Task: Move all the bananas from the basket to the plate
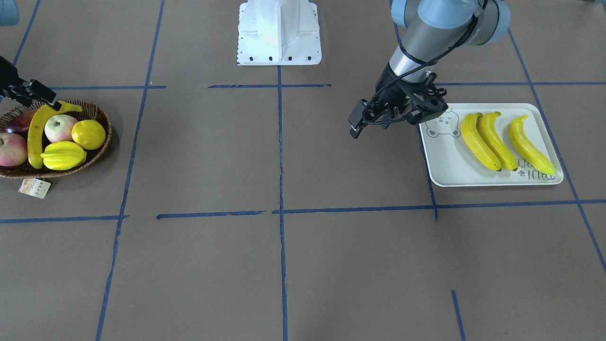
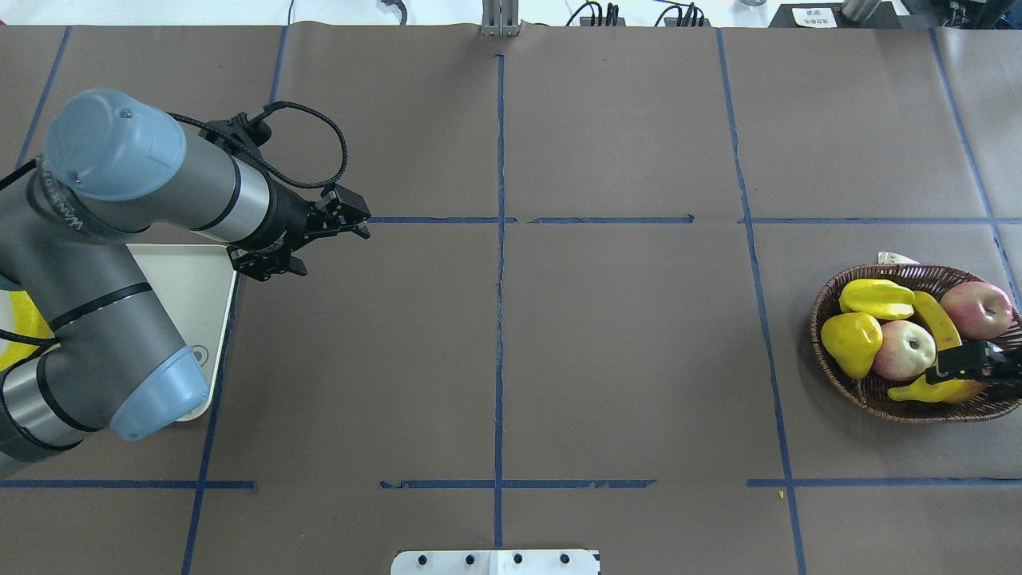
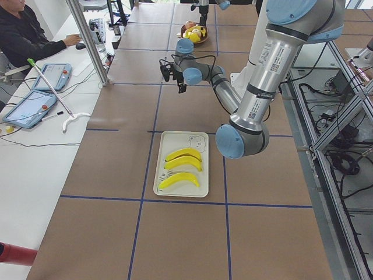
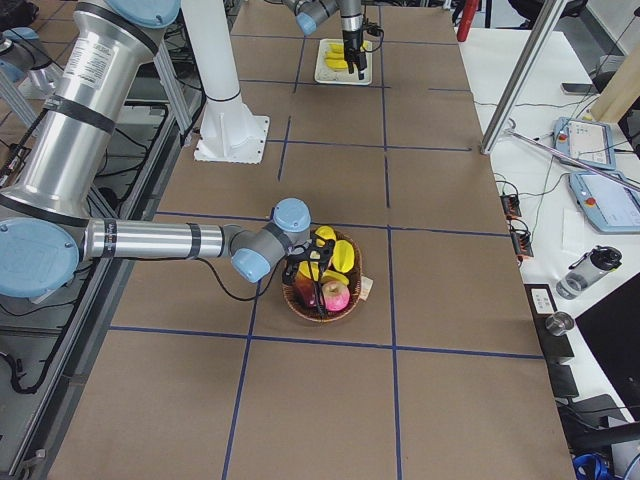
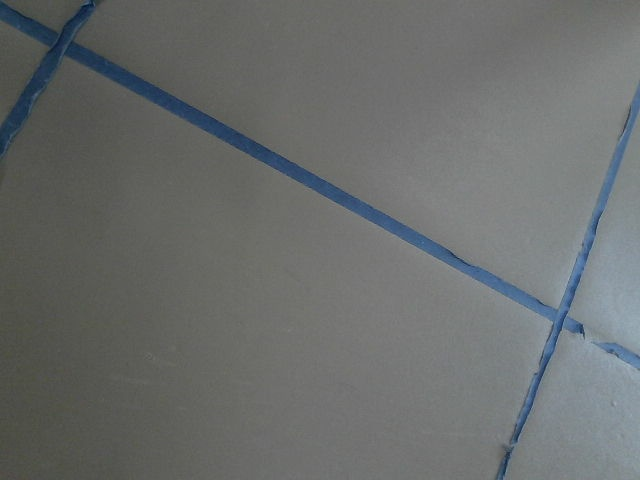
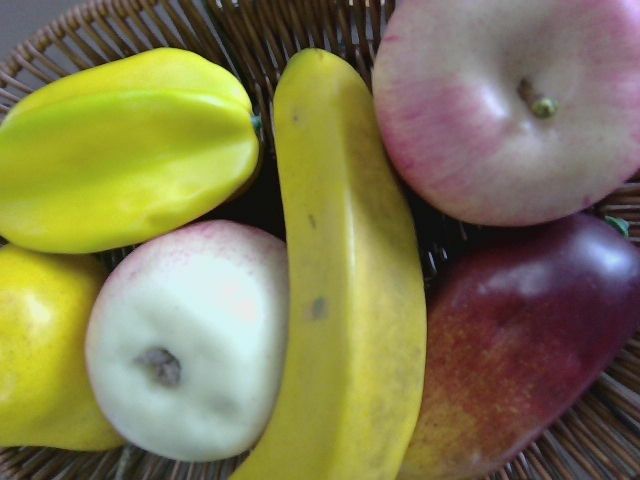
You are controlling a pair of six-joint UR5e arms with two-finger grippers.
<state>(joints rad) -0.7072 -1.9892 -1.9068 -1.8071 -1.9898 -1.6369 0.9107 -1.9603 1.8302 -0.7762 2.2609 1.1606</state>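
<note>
Yellow bananas, three, on plate, frame right in front-facing view; overhead, left arm hides them almost wholly; fourth banana in basket. At its end, right gripper, cut off by frame edge; jaws apart. Beside plate, left gripper: jaws apart, empty.

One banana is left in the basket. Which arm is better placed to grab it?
The right arm. The right gripper sits at the basket, just over the banana, while the left gripper hangs near the plate, far across the table.
</note>
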